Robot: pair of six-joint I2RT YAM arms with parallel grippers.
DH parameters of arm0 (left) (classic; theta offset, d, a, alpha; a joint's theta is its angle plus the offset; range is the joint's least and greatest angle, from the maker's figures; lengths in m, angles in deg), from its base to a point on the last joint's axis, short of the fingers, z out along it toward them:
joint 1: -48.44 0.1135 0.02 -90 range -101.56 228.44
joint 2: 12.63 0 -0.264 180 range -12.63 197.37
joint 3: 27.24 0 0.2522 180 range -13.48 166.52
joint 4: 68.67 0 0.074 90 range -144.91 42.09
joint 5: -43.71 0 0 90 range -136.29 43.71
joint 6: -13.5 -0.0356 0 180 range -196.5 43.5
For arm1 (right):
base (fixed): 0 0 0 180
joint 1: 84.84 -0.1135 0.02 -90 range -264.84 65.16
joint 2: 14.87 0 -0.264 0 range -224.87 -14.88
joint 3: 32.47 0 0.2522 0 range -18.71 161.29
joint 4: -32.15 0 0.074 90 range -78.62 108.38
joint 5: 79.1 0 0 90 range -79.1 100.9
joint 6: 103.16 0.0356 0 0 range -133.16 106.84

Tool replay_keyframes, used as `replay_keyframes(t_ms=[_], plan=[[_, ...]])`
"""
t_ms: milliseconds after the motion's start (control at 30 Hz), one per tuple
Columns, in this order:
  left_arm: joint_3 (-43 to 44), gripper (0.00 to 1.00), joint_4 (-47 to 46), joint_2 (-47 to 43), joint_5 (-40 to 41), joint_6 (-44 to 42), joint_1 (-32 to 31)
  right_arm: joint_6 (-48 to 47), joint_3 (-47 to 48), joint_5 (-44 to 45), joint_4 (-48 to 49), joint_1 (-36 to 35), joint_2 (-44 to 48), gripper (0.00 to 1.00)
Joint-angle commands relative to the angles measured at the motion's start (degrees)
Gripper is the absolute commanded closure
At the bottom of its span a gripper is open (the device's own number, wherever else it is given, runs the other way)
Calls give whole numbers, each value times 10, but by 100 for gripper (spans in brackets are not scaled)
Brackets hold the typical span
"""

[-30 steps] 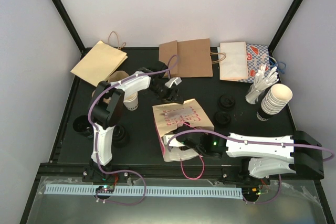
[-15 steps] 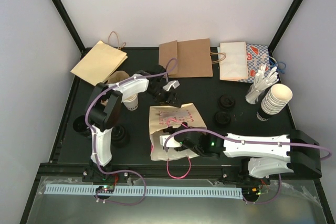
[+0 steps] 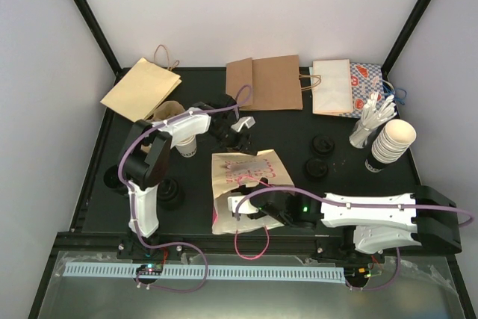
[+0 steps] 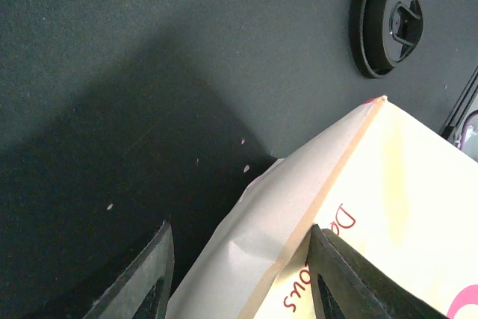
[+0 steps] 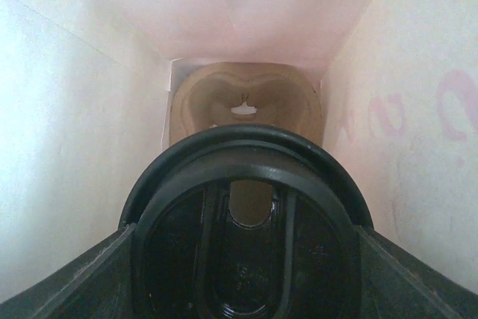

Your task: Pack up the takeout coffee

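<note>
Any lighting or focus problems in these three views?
Top external: evenly lit and sharp, shadows soft. Left wrist: a broad shadow darkens the table beside the bag, whose cream face is nearly washed out; the left tool is blurred. Right wrist: light glows pink through the bag's paper, its left wall blown out; the black lid, close to the lens, is dark and soft.

Seen from above, the right hand (image 3: 260,209) is hidden inside the printed bag (image 3: 246,168), its fingertips unseen. In its wrist view the black lid (image 5: 246,259) between its fingers (image 5: 71,285) hides whatever is beneath it and half the brown carrier (image 5: 246,95) beyond. At the left hand (image 4: 240,244), the fingers and the bag's lettering run off the bottom edge. The white cup (image 3: 187,146) to its left is partly covered by the arm.
</note>
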Motion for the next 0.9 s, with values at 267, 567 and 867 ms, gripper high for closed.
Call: replay_keyframes(t_ms=[267, 567, 867], plan=[[-16, 50, 1, -36, 23, 9, -12, 34, 17, 5, -26, -40, 62, 47], [-40, 50, -10, -50, 20, 12, -13, 25, 14, -7, 20, -43, 23, 47], [-76, 50, -23, -72, 16, 18, -19, 17, 13, -4, 33, -42, -33, 47]])
